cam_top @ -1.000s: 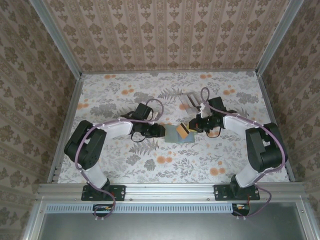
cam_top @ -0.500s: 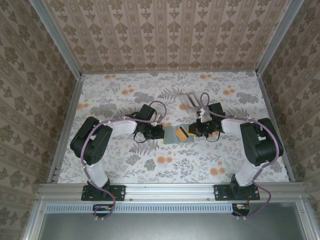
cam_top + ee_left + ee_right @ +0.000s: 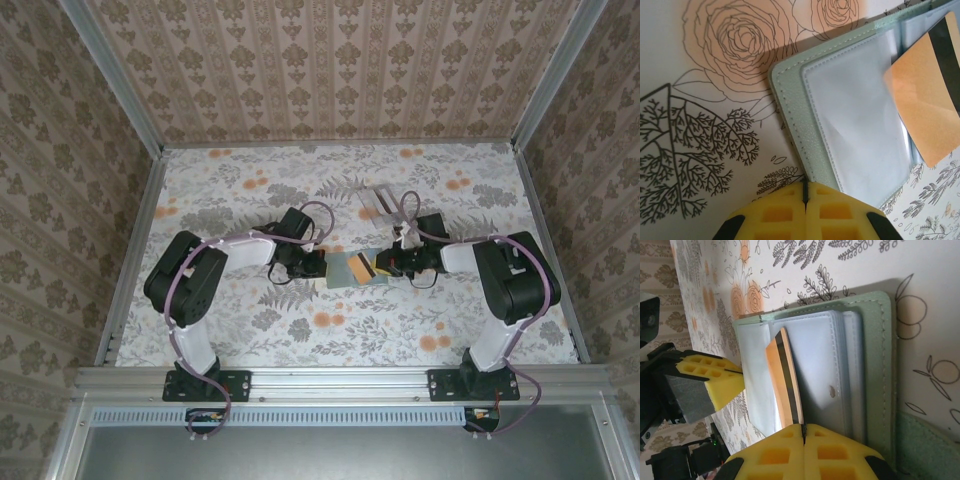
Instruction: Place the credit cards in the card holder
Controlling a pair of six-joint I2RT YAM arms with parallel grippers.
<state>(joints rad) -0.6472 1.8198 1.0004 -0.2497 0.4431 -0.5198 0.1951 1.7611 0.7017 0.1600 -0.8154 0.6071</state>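
The muted-green card holder (image 3: pixel 346 270) lies open on the flowered table, its clear pockets (image 3: pixel 860 130) facing up. My left gripper (image 3: pixel 804 186) is shut on the holder's near-left edge (image 3: pixel 790 115), pinning it. An orange card with a black stripe (image 3: pixel 785 382) stands on edge, slanted into the holder (image 3: pixel 875 365) between the clear sleeves. My right gripper (image 3: pixel 803 428) is shut on that card's near end. In the top view the card (image 3: pixel 366 267) sits between the left gripper (image 3: pixel 322 268) and the right gripper (image 3: pixel 384 265). The same card (image 3: pixel 927 100) appears at the right of the left wrist view.
A clear slotted stand (image 3: pixel 379 200) stands behind the right gripper toward the back of the table. The left gripper's yellow fingers (image 3: pixel 710 382) show beside the holder in the right wrist view. The patterned walls enclose the table on three sides.
Both arms have come down a little. The right gripper has carried the card lower over the open holder, while the left gripper keeps its pinch.
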